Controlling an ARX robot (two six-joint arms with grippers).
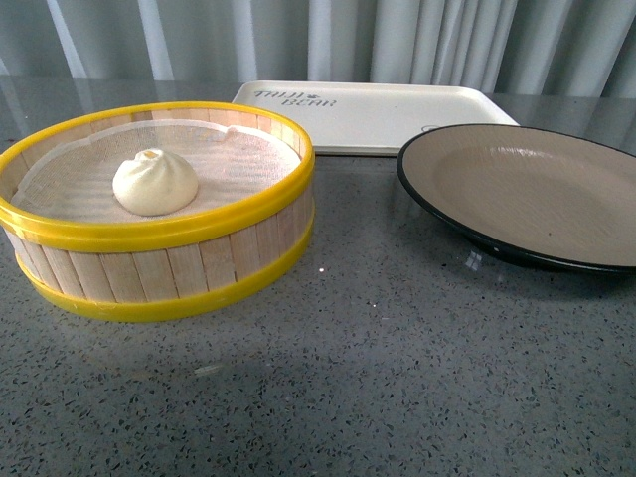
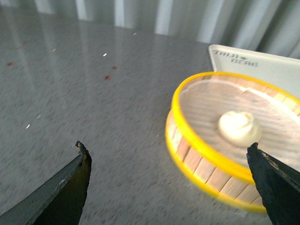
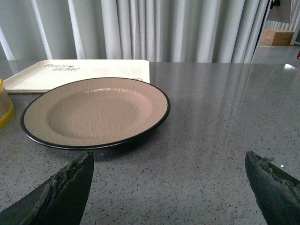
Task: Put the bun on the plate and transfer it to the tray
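The left jaws stand wide apart and empty, aimed toward the bun, which sits inside the yellow-rimmed steamer basket. I judge this wide gap is meant for taking the bun. The right jaws are apart too and hold nothing. They face the bare plate, which rests on the grey surface just in front of the tray, probably so the plate has a short way to go.

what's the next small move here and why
Probably bring the left gripper over the basket and lower it toward the bun. The bun sits in the basket, the plate is bare, and the left jaws stand open with the bun ahead of them, not yet around it.
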